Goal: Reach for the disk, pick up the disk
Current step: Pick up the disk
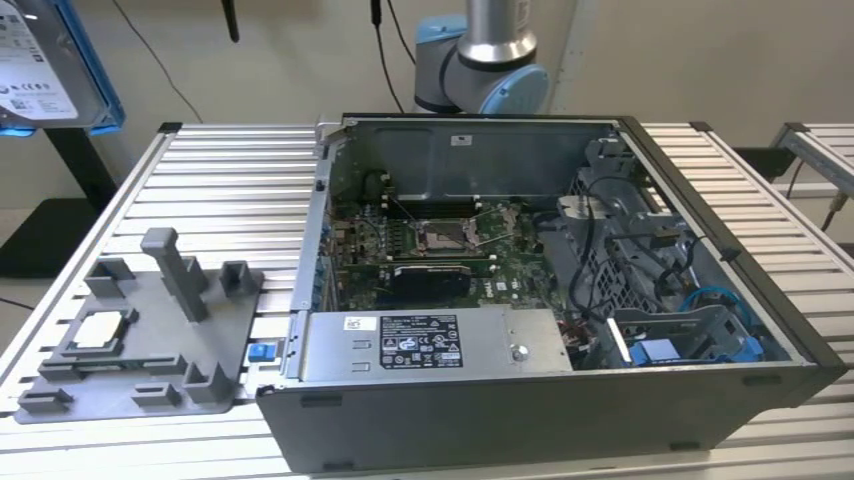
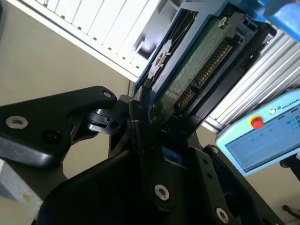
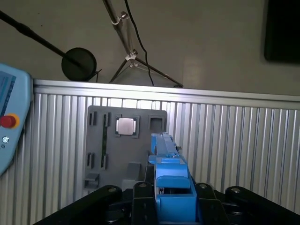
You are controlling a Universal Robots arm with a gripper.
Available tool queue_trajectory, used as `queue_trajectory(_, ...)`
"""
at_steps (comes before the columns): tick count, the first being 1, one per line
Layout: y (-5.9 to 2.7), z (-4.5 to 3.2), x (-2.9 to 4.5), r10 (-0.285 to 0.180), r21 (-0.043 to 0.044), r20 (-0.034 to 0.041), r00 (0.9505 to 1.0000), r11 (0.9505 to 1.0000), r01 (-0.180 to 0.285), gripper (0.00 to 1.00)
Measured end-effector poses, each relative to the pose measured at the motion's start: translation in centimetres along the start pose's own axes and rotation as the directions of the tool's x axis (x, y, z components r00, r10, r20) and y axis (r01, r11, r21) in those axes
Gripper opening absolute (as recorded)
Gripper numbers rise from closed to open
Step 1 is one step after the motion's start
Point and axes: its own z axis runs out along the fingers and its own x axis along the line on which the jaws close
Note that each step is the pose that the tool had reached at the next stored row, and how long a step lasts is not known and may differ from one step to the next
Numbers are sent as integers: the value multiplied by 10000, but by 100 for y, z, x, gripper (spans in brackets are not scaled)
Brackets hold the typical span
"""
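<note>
Aluminium ribbed surface [image 1: 227, 190] carries the open computer case [image 1: 534, 420], with the grey holder [image 1: 160, 348] at its nine o'clock. High at ten o'clock, the disk [image 1: 40, 80] sits clamped in the hand [image 2: 161, 126]. The pick-up looks done.

A robotics lab; in the exterior view a ribbed aluminium table [image 1: 227, 190] bears an opened computer case [image 1: 534, 420], the robot arm's base [image 1: 478, 75] at its twelve o'clock.

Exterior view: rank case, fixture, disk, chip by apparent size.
1. case
2. fixture
3. disk: cut off by the picture's edge and probably nearer the camera, so its rank against the fixture is unsure
4. chip
</note>
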Motion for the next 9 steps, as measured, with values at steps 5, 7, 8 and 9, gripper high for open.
queue_trajectory(5,-93,-3,3,1,-1,-1,10000,10000,-1,0)
queue_trajectory(7,-132,-4,4,0,-1,0,10000,10000,0,0)
queue_trajectory(8,-150,-5,4,0,-1,0,10000,10000,0,0)
queue_trajectory(9,-165,-5,5,0,-2,0,10000,10000,0,0)
